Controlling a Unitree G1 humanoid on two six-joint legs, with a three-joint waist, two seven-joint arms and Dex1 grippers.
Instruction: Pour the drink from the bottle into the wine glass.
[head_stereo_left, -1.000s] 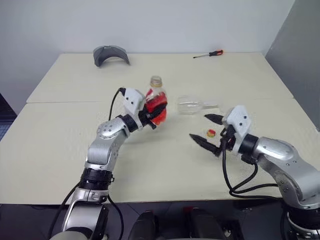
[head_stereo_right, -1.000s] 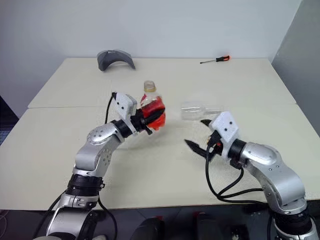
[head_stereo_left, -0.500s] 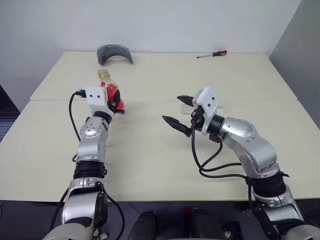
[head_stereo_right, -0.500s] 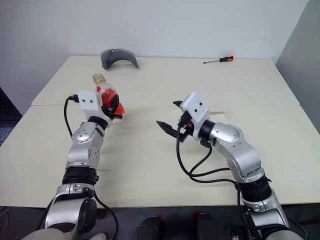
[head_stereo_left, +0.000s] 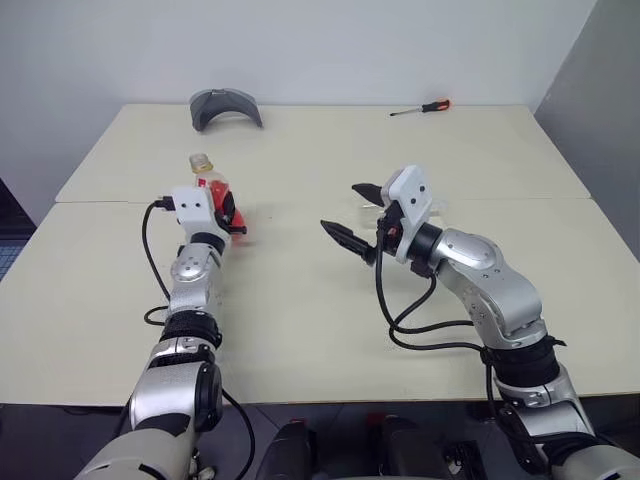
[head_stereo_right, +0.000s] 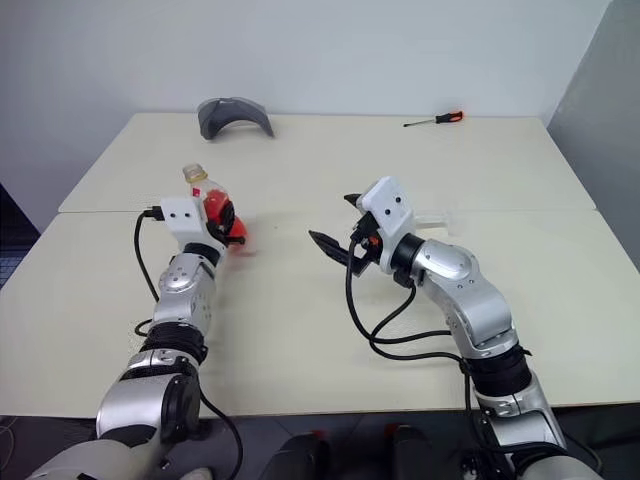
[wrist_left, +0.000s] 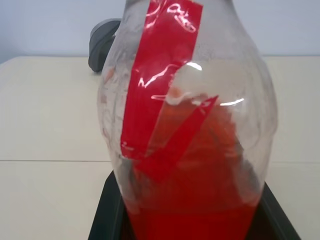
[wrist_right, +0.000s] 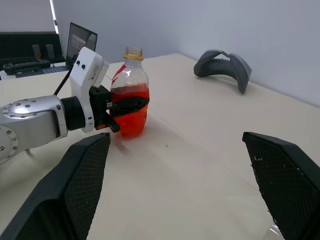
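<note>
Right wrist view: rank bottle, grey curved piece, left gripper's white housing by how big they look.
1. bottle, tallest.
2. grey curved piece and left gripper's white housing: look about alike, so unranked. The grey piece lies farther from the camera, so it may really be bigger.

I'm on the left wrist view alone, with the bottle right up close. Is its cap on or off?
Observer: Off. The bottle is upright in the shut left gripper, and its neck is open at the top.
Operator: Where is the right gripper?
Observer: The right gripper hovers over the middle of the table. It is open, holds nothing, and is well apart from the bottle.
Operator: And the wine glass?
Observer: The wine glass is mostly hidden behind the right gripper. A bit of clear glass shows low by the tabletop there.
</note>
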